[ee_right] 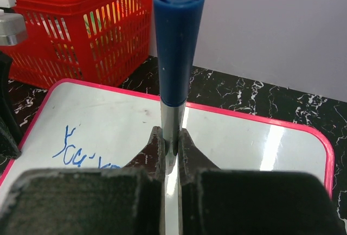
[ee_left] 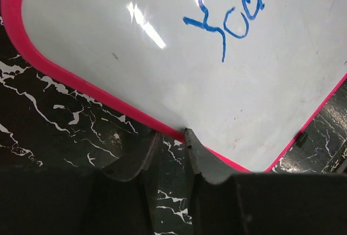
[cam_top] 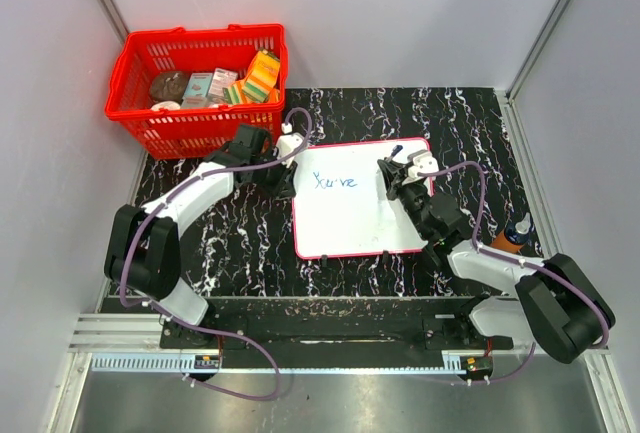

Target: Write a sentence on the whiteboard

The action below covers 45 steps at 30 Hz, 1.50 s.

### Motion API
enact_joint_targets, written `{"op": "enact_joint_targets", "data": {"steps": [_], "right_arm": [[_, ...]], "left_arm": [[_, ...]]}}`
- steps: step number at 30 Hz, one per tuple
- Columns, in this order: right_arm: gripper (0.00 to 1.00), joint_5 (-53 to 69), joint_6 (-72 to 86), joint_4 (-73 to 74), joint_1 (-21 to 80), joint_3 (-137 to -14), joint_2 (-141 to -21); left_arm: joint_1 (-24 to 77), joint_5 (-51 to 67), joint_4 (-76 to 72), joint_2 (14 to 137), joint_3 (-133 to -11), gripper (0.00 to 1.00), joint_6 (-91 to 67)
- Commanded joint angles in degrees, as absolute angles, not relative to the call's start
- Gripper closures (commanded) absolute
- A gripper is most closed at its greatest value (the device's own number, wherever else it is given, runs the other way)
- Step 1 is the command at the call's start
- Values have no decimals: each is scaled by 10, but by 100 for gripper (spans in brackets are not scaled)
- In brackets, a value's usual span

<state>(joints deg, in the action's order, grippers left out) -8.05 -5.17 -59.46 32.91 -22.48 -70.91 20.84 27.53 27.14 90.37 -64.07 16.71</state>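
The whiteboard (cam_top: 365,221) with its red frame lies flat on the black marbled table. Blue writing (cam_top: 333,182) reading "You've" runs along its upper left. My right gripper (cam_top: 396,181) is over the board just right of the writing, shut on a marker (ee_right: 178,39) with a blue end and silver barrel, held upright; its tip is hidden. The board (ee_right: 244,137) and the writing (ee_right: 76,151) also show below it. My left gripper (cam_top: 285,179) is at the board's left edge. Its jaws (ee_left: 169,145) stand slightly apart and empty, one fingertip (ee_left: 201,156) hovering above the red frame (ee_left: 81,86).
A red basket (cam_top: 135,73) holding packets and sponges stands at the back left, also in the right wrist view (ee_right: 81,23). A small bottle with an orange band (cam_top: 514,236) stands at the right by the right arm. Grey walls close in the table.
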Motion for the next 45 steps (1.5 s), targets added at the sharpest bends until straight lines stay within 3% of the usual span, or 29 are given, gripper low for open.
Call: {"op": "enact_joint_targets", "data": {"steps": [1, 6, 9, 18, 20, 21, 24, 31, 37, 45], "right_arm": [[100, -97, -48, -636, 331, -239, -699], [100, -96, -38, -609, 331, -227, -674], [100, -105, -29, -601, 331, -206, -647], [100, -110, -31, -543, 332, -196, -562], [100, -104, -31, -527, 331, -201, -542], [100, -103, -28, -512, 331, -203, -536], [100, -102, -26, -499, 331, -203, -521], [100, -104, -17, -471, 331, -202, -491], [100, -100, -8, -465, 331, -201, -485], [100, -95, -3, -466, 331, -202, -489]], "left_arm": [[209, 234, 304, 904, -628, 100, 214], [210, 257, 299, 870, -620, 100, 212], [209, 266, 286, 832, -607, 93, 207], [129, 364, 264, 770, -625, 41, 96], [101, 392, 231, 762, -614, 33, 46], [93, 419, 213, 757, -605, 22, 20], [66, 498, 104, 751, -564, 5, -94], [48, 568, -175, 815, -486, 1, -306], [62, 560, -271, 863, -452, 1, -357], [97, 596, -422, 946, -451, 13, -417]]}}
